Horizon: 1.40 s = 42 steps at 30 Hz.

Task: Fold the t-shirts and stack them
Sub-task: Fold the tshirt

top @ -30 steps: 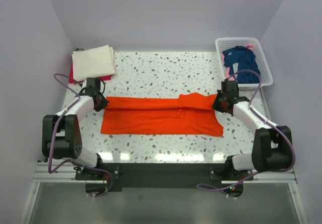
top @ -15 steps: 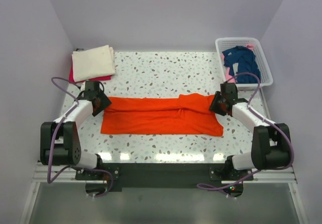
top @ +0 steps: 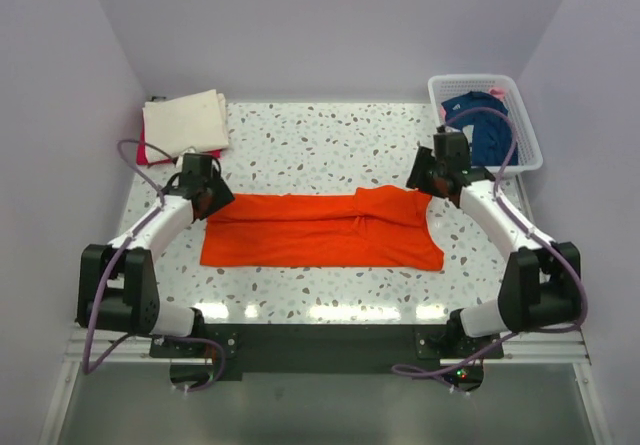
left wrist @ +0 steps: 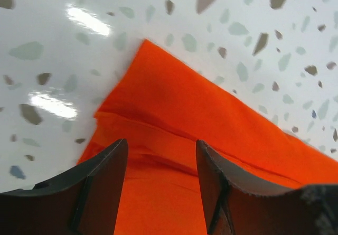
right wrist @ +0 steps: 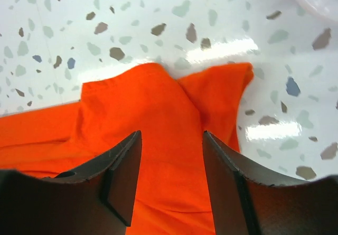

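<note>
Both end effectors are empty right now. The left end effector (left wrist: pixel 161 145) has its jaws partly open over the 9 o'clock end of the orange t-shirt (top: pixel 320 230), and the right end effector (right wrist: pixel 171 137) is open about the same over the 3 o'clock end. Neither is pinching any cloth.

The orange shirt lies mid-worktop as a long flat band running 9 to 3 o'clock. It looks folded lengthwise, with a bit of bunching near the right end. I'd say it's roughly half folded and still needs crosswise folds before it goes on the pile.

Up at 10 o'clock on the worktop (top: pixel 320 145) there's a folded cream t-shirt (top: pixel 185 123) sitting on top of a red t-shirt (top: pixel 208 154), so two look done. At 2 o'clock the white basket (top: pixel 470 80) holds a crumpled navy t-shirt (top: pixel 480 115), which hasn't been folded yet. So I reckon we're about halfway.
</note>
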Available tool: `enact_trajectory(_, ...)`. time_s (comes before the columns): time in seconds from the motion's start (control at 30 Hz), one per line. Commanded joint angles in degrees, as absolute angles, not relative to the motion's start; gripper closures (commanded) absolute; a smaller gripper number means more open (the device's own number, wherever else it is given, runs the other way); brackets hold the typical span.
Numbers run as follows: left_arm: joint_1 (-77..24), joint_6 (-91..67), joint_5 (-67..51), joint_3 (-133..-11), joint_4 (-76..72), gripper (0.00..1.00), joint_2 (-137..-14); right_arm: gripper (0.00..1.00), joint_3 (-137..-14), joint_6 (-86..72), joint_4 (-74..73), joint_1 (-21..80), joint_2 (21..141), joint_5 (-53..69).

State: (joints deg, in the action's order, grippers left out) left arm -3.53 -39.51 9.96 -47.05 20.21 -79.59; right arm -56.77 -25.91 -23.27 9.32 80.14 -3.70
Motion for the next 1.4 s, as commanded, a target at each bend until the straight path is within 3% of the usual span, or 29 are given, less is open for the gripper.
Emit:
enact_trajectory(0.0, -8.8, -38.7, 7.0, -50.4, 14.9, 0.41, -82.6, 0.46, -62.2, -22.9, -25.3, 12.2, 86.0, -6.8)
enact_trajectory(0.23, -18.5, -35.8, -3.0, -54.0, 5.9, 0.41, -89.6, 0.46, -67.5, -22.5, -25.5, 13.6, 95.7, -10.8)
enact_trajectory(0.53, -25.6, -34.6, -13.3, -59.1, -7.9, 0.33, -100.5, 0.46, -68.2, -24.0, -23.3, 13.4, 101.0, -11.7)
enact_trajectory(1.03, -32.3, -35.2, -20.3, -68.8, -16.0, 0.32, -112.7, 0.49, -64.2, -27.6, -17.8, 13.0, 99.1, -3.3)
enact_trajectory(1.2, -34.0, -35.7, -21.3, -71.5, -16.6, 0.32, -115.7, 0.60, -63.0, -27.8, -17.6, 13.1, 98.0, -2.3)
enact_trajectory(1.37, -35.2, -36.2, -20.9, -74.2, -16.3, 0.32, -118.6, 0.79, -61.6, -27.9, -17.5, 13.0, 95.9, -2.5)
